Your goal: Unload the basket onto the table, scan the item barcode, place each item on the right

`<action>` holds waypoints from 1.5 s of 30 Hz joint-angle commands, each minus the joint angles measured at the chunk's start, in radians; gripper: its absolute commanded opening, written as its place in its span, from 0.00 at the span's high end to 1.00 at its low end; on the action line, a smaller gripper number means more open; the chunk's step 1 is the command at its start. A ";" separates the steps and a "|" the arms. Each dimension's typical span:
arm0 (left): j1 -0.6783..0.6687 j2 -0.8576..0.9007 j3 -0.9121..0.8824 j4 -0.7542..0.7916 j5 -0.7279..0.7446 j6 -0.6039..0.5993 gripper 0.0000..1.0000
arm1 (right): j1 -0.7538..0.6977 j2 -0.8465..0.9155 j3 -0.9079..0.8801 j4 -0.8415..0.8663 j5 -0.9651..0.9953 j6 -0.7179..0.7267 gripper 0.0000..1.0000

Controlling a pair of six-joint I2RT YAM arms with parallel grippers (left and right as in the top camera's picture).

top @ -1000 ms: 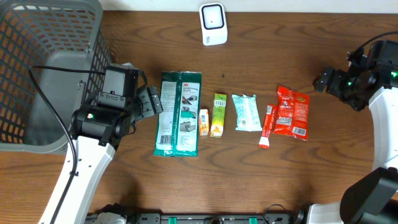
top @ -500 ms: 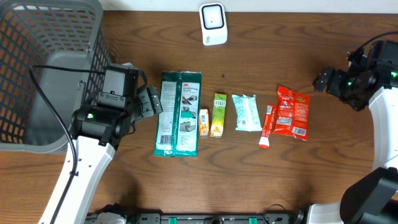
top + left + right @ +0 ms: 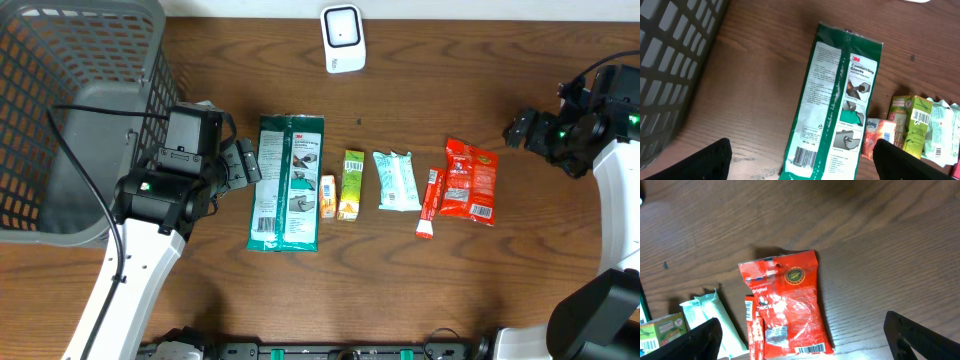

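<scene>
From above, the glove pack (image 3: 287,182) lies flat on the surface (image 3: 400,290), its long axis running from the far side toward the robot; the left tool (image 3: 250,163) sits just beside its left edge near the far end, pointing at it across that axis, spread wide and holding nothing; the basket (image 3: 150,60) is behind that arm; the scanner (image 3: 342,39) stands at the far edge, beyond the pack and a little to its right; the right tool (image 3: 518,131) hovers well apart past the red pouch (image 3: 470,180), also spread and empty, so the left arm is plainly the nearer to the pack. In the left wrist view, the two fingers (image 3: 705,162) frame the pack's near end, where its barcode (image 3: 804,159) faces up. In the right wrist view, the pouch lies below the open fingers (image 3: 920,335), untouched. By my reading the red pouch is the item to take, gripped across its narrow width.
</scene>
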 commanded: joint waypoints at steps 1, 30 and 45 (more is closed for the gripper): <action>0.005 0.001 0.014 -0.003 -0.012 0.009 0.09 | -0.006 0.004 0.010 -0.014 -0.074 0.073 0.01; 0.005 0.001 0.014 -0.003 -0.012 0.009 0.09 | 0.045 0.004 0.006 -0.111 -0.134 -0.003 0.08; 0.005 0.001 0.014 -0.003 -0.012 0.009 0.09 | 0.121 0.004 0.000 -0.187 -0.063 -0.048 0.25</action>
